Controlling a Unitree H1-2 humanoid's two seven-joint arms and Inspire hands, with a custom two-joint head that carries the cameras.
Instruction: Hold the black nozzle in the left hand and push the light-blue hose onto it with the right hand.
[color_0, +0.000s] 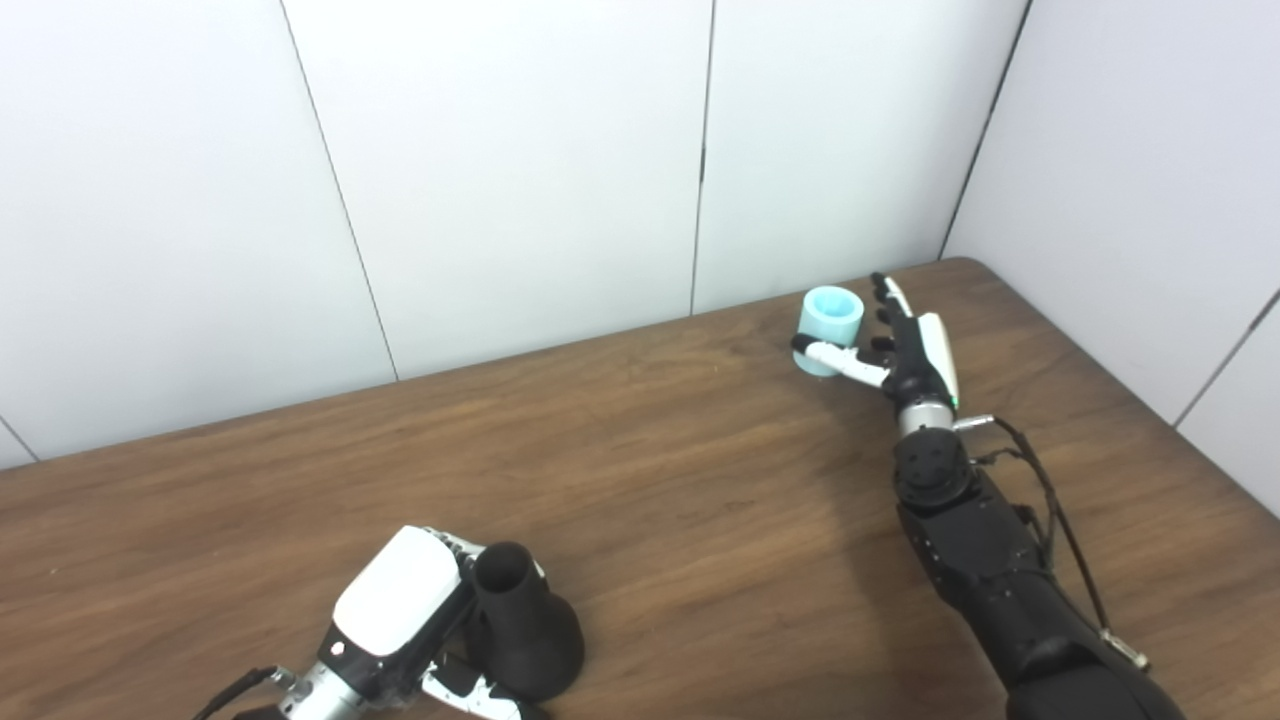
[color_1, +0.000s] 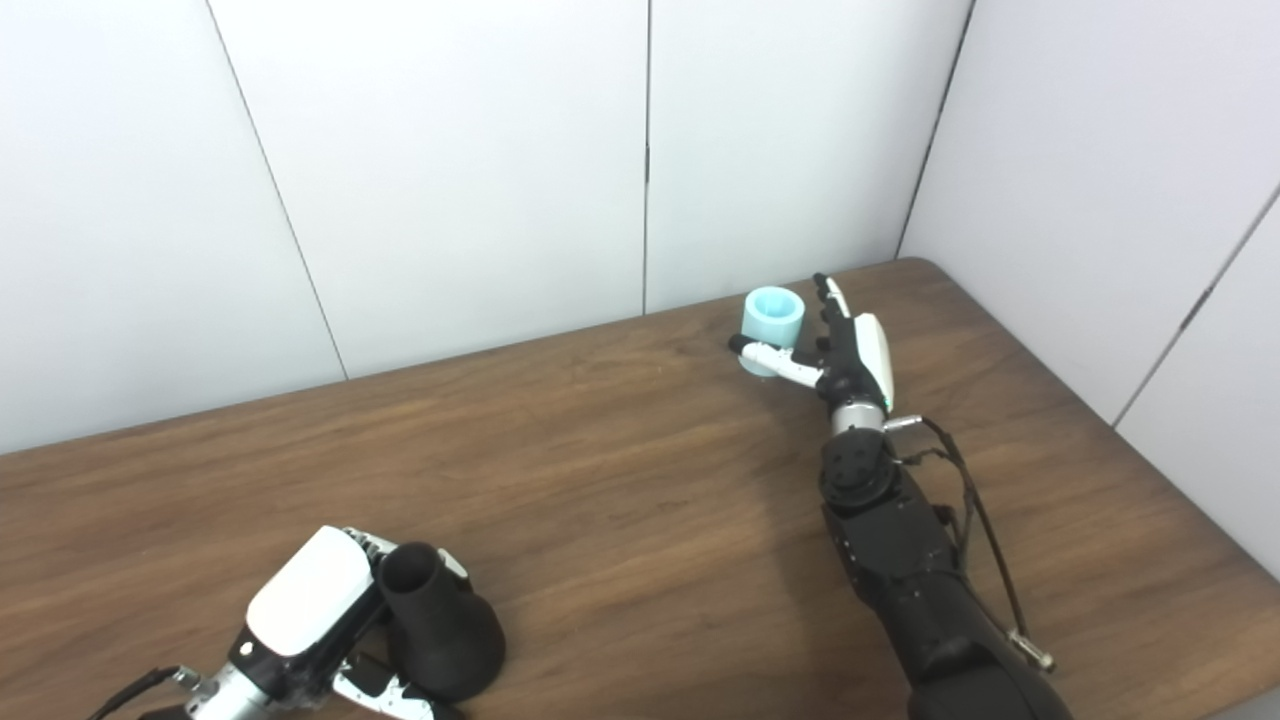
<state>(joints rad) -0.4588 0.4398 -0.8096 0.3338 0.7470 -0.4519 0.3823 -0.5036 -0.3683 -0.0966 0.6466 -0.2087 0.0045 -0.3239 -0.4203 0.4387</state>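
The black nozzle (color_0: 520, 625) stands on the wooden table (color_0: 650, 480) at the near left, wide base down and narrow mouth up. My left hand (color_0: 400, 600) is wrapped around it, fingers behind the neck and thumb in front of the base. The light-blue hose (color_0: 829, 325), a short upright tube, stands at the far right of the table. My right hand (color_0: 905, 345) is beside it on its right, open. Its fingers (color_0: 890, 295) stretch past the hose and its thumb (color_0: 830, 355) lies across the front of the hose's lower part.
White wall panels (color_0: 500, 180) close the table's far edge and right side. The table's rounded far-right corner (color_0: 965, 265) is just behind the right hand. A cable (color_0: 1050, 510) runs along the right forearm.
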